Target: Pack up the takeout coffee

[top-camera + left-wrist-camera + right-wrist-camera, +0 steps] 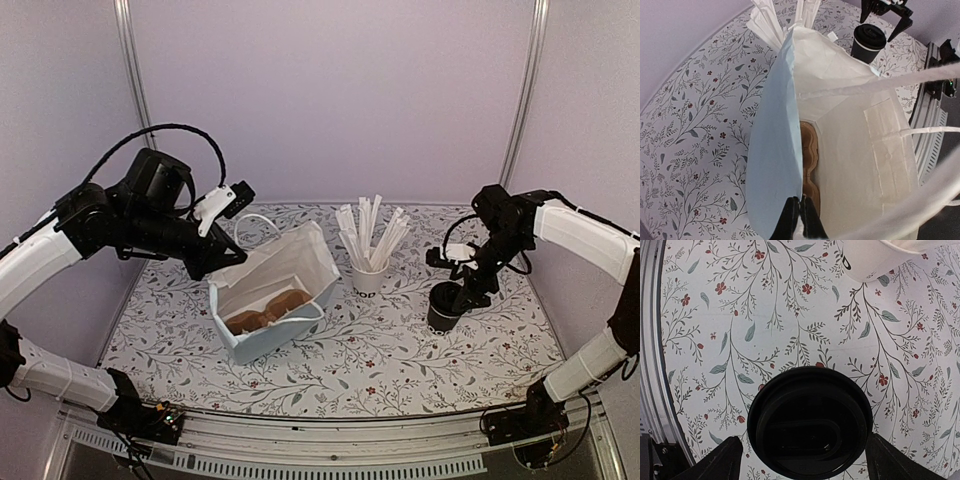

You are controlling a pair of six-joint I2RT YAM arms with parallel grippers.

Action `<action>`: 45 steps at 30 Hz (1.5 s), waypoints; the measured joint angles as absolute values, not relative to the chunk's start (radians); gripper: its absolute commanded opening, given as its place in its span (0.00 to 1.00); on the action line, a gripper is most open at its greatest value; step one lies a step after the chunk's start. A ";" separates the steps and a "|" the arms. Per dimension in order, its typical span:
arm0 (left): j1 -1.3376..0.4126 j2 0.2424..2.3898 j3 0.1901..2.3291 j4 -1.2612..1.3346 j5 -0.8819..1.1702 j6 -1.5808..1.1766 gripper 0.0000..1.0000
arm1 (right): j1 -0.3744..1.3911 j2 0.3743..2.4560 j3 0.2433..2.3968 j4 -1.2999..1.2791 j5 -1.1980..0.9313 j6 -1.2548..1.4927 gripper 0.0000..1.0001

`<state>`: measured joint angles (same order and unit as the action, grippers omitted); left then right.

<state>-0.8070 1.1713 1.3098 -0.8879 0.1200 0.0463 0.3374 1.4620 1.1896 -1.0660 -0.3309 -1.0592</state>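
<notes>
Right wrist view shows the right gripper [805,442] spread astride the takeout coffee [810,422], not yet lifted; the left gripper [800,204] pinches the paper bag [850,140] by its rim, packing all ahead

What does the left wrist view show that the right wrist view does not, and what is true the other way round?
Only the left wrist view: the inside of the white paper bag, a brown insert at its bottom, and the left gripper shut on the bag's edge.
Only the right wrist view: the wall of the white paper cup.
Both: the black takeout coffee with its black lid, standing on the floral cloth, and the right gripper open, one finger on each side of it.
</notes>
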 measured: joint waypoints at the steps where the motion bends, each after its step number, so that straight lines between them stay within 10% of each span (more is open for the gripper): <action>1: -0.807 1.172 1.310 -0.888 0.120 0.046 0.00 | 0.341 1.462 1.186 -1.065 -0.331 -1.059 0.87; 45: -0.830 1.180 1.312 -0.880 0.127 0.047 0.00 | 0.366 1.490 1.237 -1.089 -0.319 -1.075 0.96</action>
<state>-0.8295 1.1805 1.3117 -0.8799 0.1272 0.0475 0.3660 1.4902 1.2369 -1.0893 -0.3195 -1.0752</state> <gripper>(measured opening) 0.017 0.969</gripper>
